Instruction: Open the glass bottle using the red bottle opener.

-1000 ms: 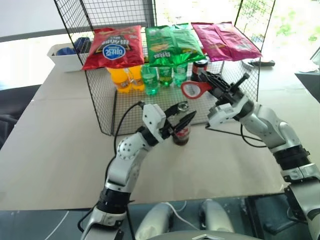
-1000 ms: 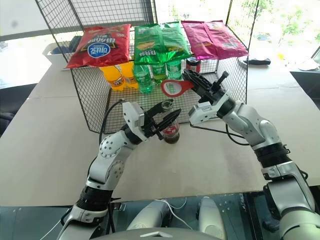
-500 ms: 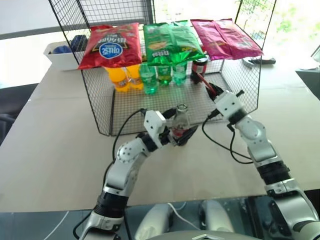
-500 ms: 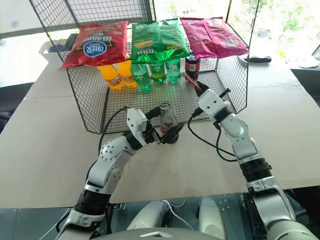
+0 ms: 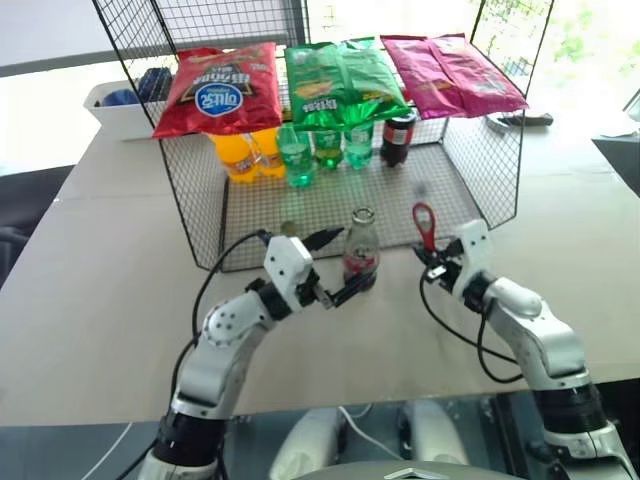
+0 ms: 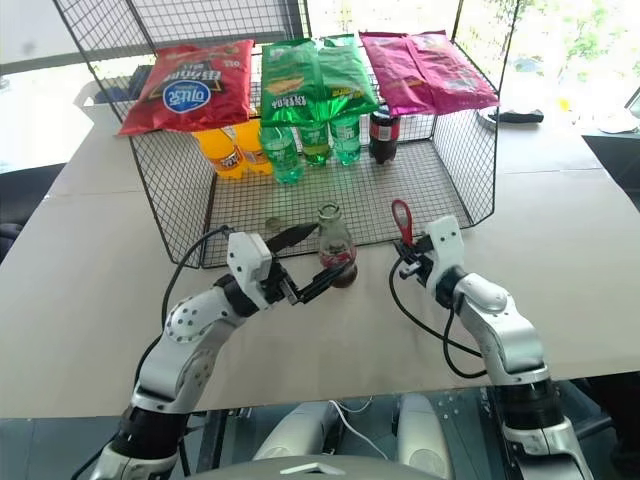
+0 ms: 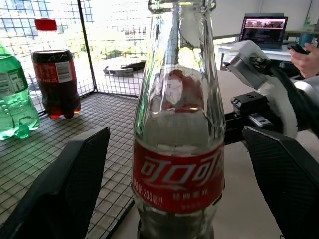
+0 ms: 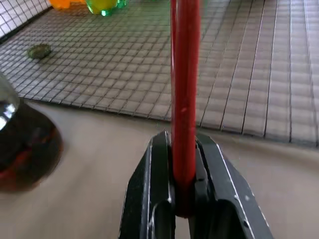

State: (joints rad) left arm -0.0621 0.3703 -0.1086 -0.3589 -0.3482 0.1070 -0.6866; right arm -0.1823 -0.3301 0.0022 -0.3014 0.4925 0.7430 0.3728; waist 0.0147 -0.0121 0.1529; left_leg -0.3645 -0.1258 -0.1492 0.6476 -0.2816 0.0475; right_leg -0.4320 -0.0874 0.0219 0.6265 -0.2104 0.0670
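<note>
Since a second ago, your left gripper (image 5: 328, 268) has let go of the glass bottle (image 5: 360, 251): its jaws, then closed around the bottle's upper body, now stand wide, one black finger (image 7: 60, 191) on each side of the glass with a gap showing on both sides. Your right gripper (image 5: 432, 259) has come down from beside the wire cage (image 5: 205, 215) to just over the table (image 5: 100, 290), and the red bottle opener (image 5: 424, 224) it grips has turned from lying level, ring toward the bottle, to standing on end.

The bottle stands upright on the table at the open front edge of the cage floor, near the middle of the head view. Its long axis runs vertical, the open, capless mouth at twelve o'clock. A small round cap (image 5: 288, 229) lies on the mesh floor at about ten o'clock from the bottle.

The right gripper's jaws are pinched narrow on the opener's handle. The opener's long axis is near vertical, ring head at twelve o'clock and handle at six. It sits at three o'clock from the bottle, near it but apart.

At the back of the cage stand orange bottles (image 5: 243, 155), green plastic bottles (image 5: 325, 150) and a dark red-capped cola bottle (image 5: 398, 137), with three snack bags (image 5: 340, 80) above them.
</note>
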